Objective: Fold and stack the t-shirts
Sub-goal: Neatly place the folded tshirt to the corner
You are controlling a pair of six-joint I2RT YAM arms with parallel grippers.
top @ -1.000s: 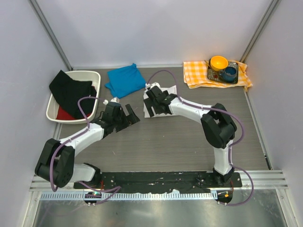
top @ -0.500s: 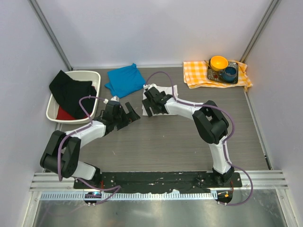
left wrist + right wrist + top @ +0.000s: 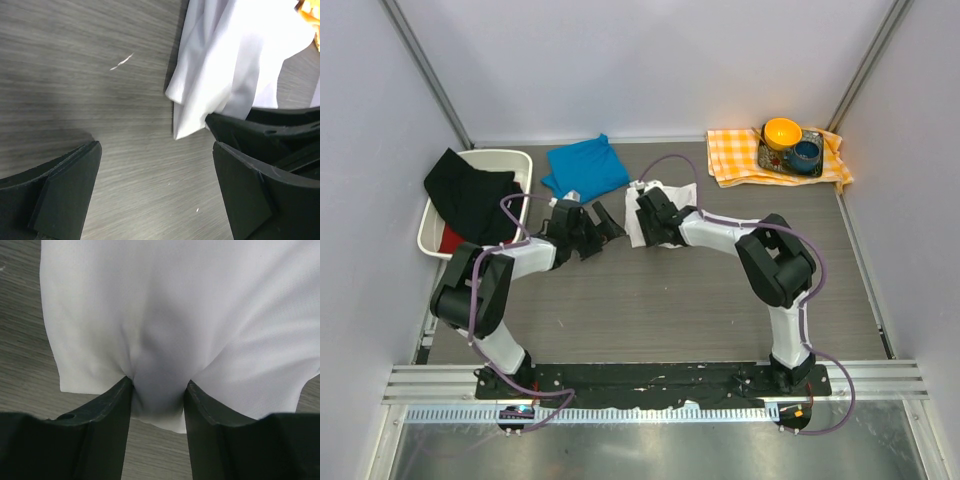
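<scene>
White t-shirt (image 3: 175, 315) fold, apparently, within right pincer (image 3: 157, 390) at narrow grip; left pincer (image 3: 156, 150) wide.

No legible text or markings

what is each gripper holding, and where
The right gripper pinches a bunched fold at the edge of the white t-shirt; the left gripper is open, holding nothing.

There was a plain white cotton t-shirt (image 3: 175, 300), a bright blue folded cotton t-shirt (image 3: 585, 168), an orange-and-white checked cloth (image 3: 732, 157), a round orange bowl (image 3: 782, 130), a black cloth (image 3: 470, 190), a white plastic tub (image 3: 505, 153); the bench (image 3: 660, 300) was grey wood-grain.
</scene>
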